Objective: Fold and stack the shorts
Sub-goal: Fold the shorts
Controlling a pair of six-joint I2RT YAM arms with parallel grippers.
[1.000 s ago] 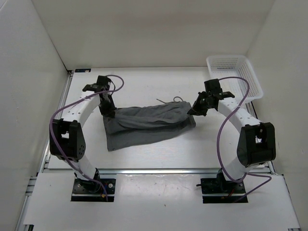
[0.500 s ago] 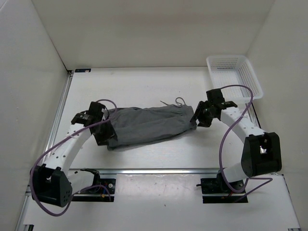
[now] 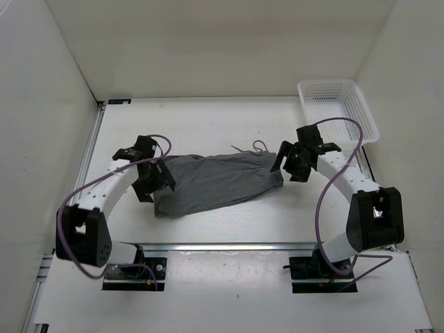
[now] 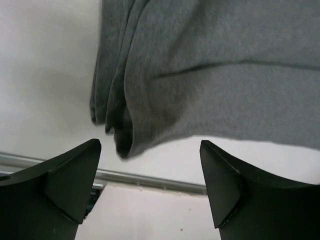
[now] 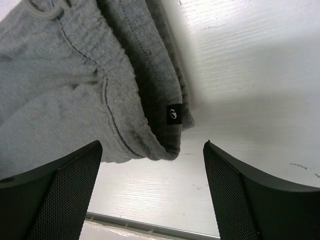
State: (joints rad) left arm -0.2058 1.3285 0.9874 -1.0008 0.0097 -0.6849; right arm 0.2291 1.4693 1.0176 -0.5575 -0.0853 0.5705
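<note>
The dark grey shorts (image 3: 215, 182) lie folded lengthwise on the white table, with the thin drawstring (image 3: 253, 147) trailing off the far edge. My left gripper (image 3: 157, 182) stands open at their left end. In the left wrist view the folded cloth edge (image 4: 200, 75) sits just ahead of the open gripper (image 4: 150, 172), and nothing is between the fingers (image 4: 65, 185). My right gripper (image 3: 284, 165) is open at the right end. The waistband corner with a small black label (image 5: 174, 114) lies just beyond that gripper (image 5: 152, 175), clear of its pads (image 5: 60, 195).
A white mesh basket (image 3: 359, 111) stands at the back right corner, close behind the right arm. White walls enclose the table on three sides. A metal rail (image 3: 222, 245) runs along the table's near edge, also visible as the rail (image 4: 150, 176) in the left wrist view.
Both grippers went from shut on the shorts' ends to open, letting the cloth go. The left gripper carried its end toward the near side and the shorts now lie flat.
</note>
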